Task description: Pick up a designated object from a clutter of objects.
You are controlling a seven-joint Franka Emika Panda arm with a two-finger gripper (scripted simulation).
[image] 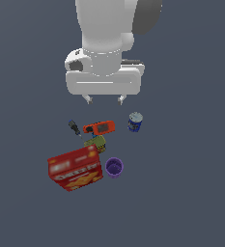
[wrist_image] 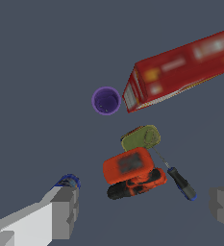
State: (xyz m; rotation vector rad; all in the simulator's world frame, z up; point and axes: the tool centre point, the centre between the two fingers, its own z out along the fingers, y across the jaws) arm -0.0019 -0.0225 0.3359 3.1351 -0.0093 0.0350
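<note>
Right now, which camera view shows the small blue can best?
The exterior view: the blue can stands whole and apart from the clutter, its silver top and label visible. In the wrist view only a blue edge of it shows behind one of the fingers.

Your white Panda arm (image: 109, 34) points straight down; white two-finger gripper (image: 104, 100) hangs above the floor, fingers spread wide, holding nothing.
</note>
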